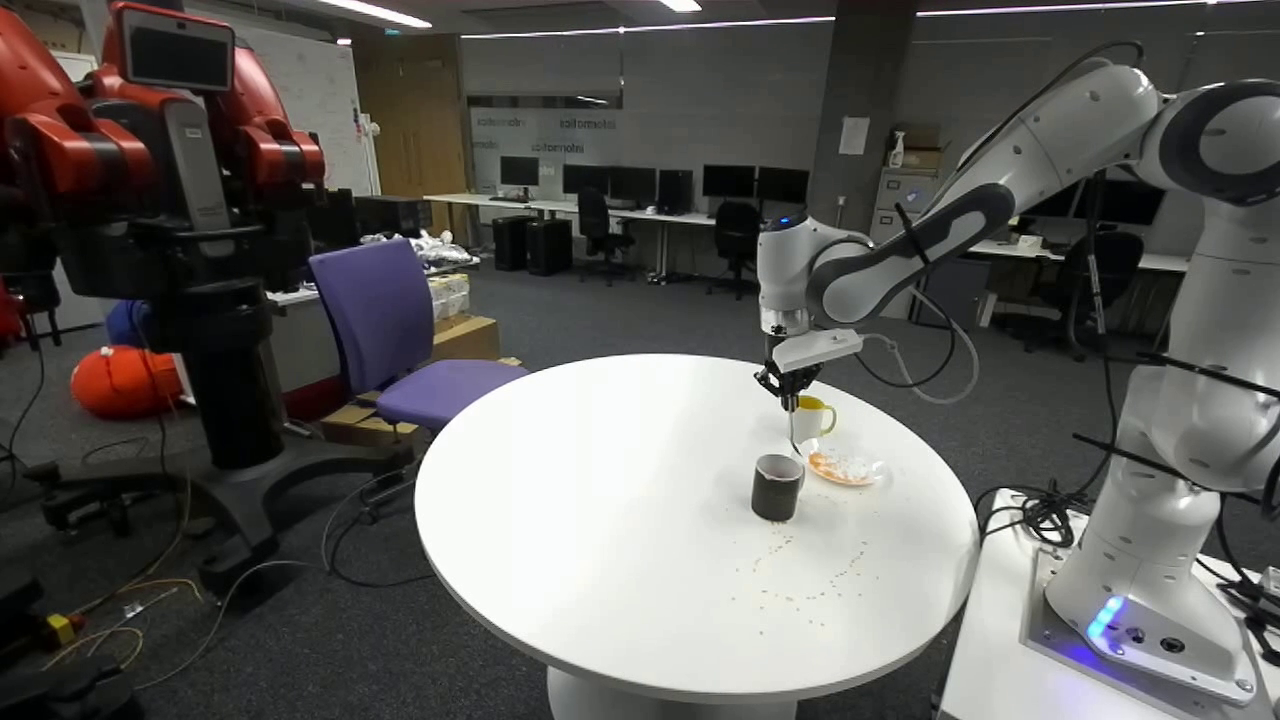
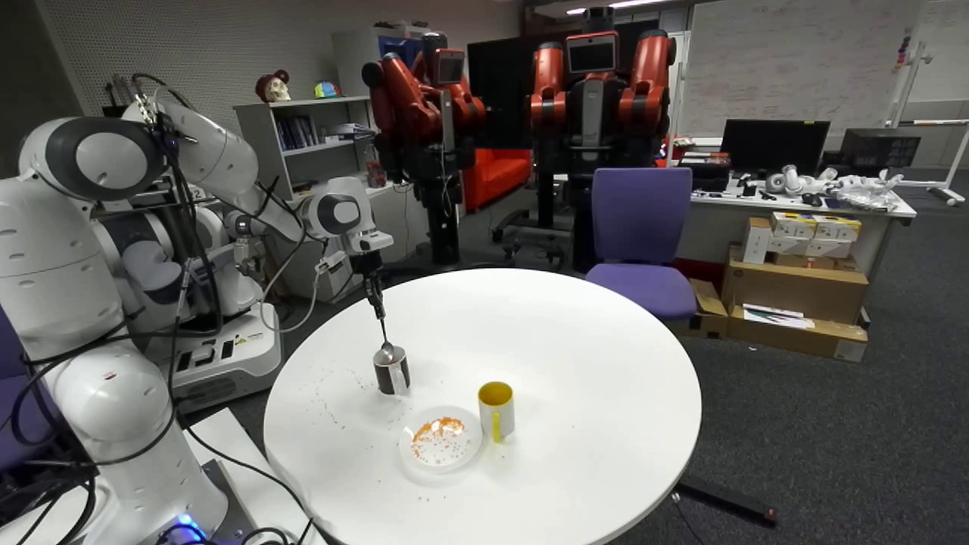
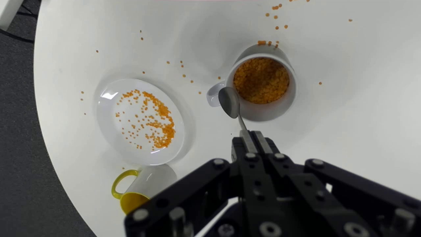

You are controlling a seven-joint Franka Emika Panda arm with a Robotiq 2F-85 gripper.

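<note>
A spoon (image 3: 229, 102) is gripped in the end effector (image 3: 252, 134) beside a dark mug (image 2: 384, 377).
The spoon is grey and metallic, with a smooth oval bowl and a thin handle, on which the end effector's jaws are closed tightly. Its bowl is held near the mug's rim, on the handle side; whether contact is made cannot be told. In the mug, orange grains (image 3: 261, 79) are seen.

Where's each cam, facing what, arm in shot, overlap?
An exterior view: raised, beside table, facing monitors; arm at picture right.
An exterior view: raised, beside table, facing red robots; arm at picture left.
Wrist view: on the arm, facing down at plate, mugs; gripper shows, shut on spoon.
Both exterior views share table, arm, purple chair.
</note>
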